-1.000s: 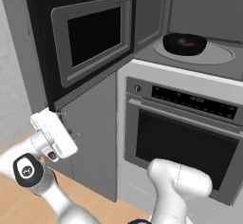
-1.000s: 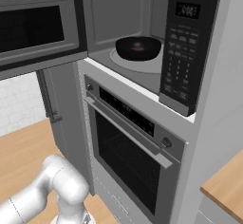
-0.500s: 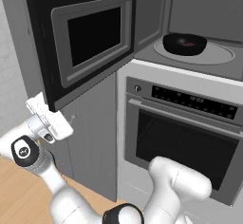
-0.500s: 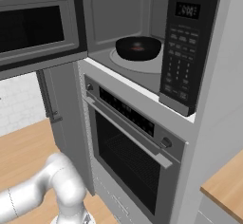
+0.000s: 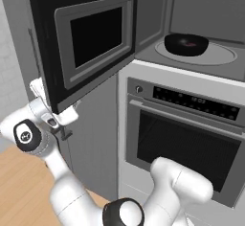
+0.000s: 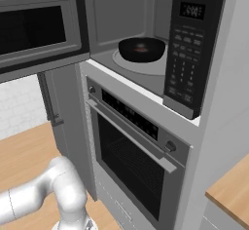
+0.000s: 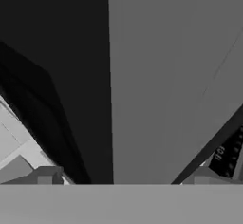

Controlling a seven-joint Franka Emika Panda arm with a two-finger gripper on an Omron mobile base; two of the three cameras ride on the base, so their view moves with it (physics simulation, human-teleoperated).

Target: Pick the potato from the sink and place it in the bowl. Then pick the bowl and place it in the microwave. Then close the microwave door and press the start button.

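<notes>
The microwave (image 6: 127,10) stands open, its grey-framed door (image 5: 95,38) swung out to the left. On the glass turntable (image 5: 225,55) sits the black bowl (image 5: 186,44), with the reddish potato (image 6: 142,49) lying inside it. My gripper (image 5: 56,111) hangs at the door's lower left corner, its jaws open and empty. In the hand view the gripper (image 7: 124,178) looks close up along the door's dark edge and a grey panel. The button panel (image 6: 187,53) is at the microwave's right. The sink is out of view.
A built-in oven (image 5: 186,143) with a bar handle (image 6: 131,136) sits directly under the microwave. A tall grey cabinet front (image 6: 68,107) with a vertical handle stands left of it. Wooden floor (image 5: 19,196) lies low at left, and a counter (image 6: 233,185) at right.
My hand has risen from below the door up to its lower left corner. The door has swung slightly towards closing; the bowl and potato have stayed put.
</notes>
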